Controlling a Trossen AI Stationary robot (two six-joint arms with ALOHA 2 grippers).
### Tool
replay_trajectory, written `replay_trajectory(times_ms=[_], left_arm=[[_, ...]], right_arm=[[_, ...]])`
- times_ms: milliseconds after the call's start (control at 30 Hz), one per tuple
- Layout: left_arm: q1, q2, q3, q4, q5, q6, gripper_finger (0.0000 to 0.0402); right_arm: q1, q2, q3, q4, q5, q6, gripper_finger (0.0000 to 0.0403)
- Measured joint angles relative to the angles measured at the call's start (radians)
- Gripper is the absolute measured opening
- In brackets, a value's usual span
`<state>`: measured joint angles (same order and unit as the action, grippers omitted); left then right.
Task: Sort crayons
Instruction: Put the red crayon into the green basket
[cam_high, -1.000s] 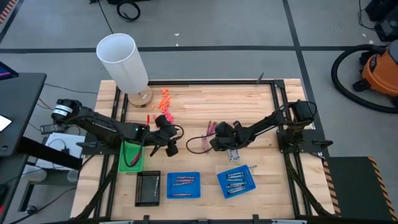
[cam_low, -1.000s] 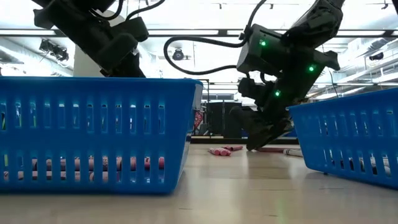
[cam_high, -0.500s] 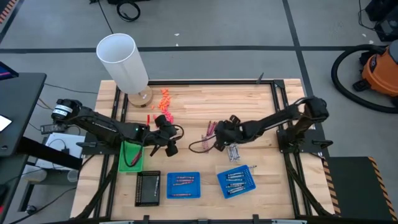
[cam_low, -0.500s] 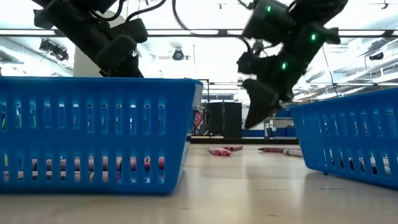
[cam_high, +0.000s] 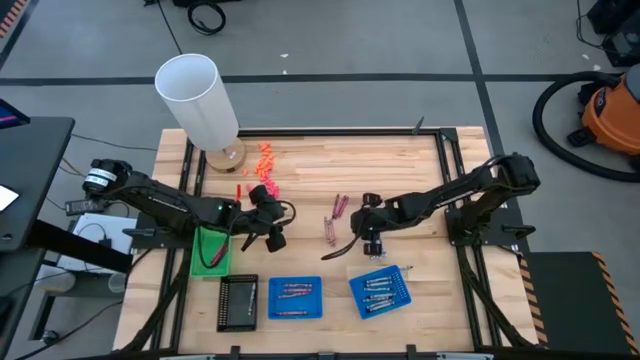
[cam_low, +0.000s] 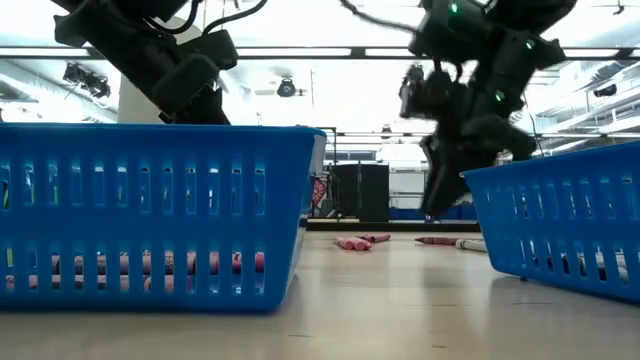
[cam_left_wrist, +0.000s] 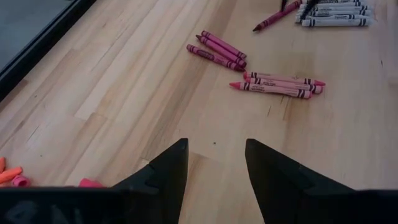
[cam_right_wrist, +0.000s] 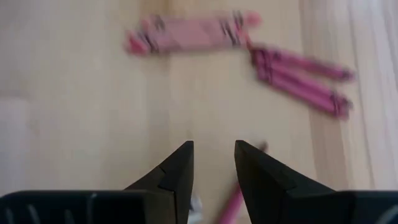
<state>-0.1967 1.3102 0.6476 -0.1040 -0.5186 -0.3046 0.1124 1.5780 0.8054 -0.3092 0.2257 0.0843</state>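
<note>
My right gripper (cam_right_wrist: 212, 163) hangs over the table with its fingers a little apart and holding nothing. Pink crayons (cam_right_wrist: 186, 31) lie loose just ahead. I think they are light, stiff and roll easily, so I'd pinch one across its middle.

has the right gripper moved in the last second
Yes. In the high view the right gripper has swung from beside the loose crayons toward the blue tray holding grey crayons, and it has risen off the table in the low view.
</note>
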Motion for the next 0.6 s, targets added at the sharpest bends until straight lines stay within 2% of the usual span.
replay_trajectory(times_ms=[300, 600], left_arm=[[0.000, 0.000, 0.000, 0.000, 0.000, 0.000, 0.0172], [0.000, 0.000, 0.000, 0.000, 0.001, 0.002, 0.0172]], right_arm=[[-0.032, 0.000, -0.077, 0.028, 0.042, 0.119, 0.0127], [-0.032, -0.005, -0.149, 0.085, 0.040, 0.179, 0.0125]])
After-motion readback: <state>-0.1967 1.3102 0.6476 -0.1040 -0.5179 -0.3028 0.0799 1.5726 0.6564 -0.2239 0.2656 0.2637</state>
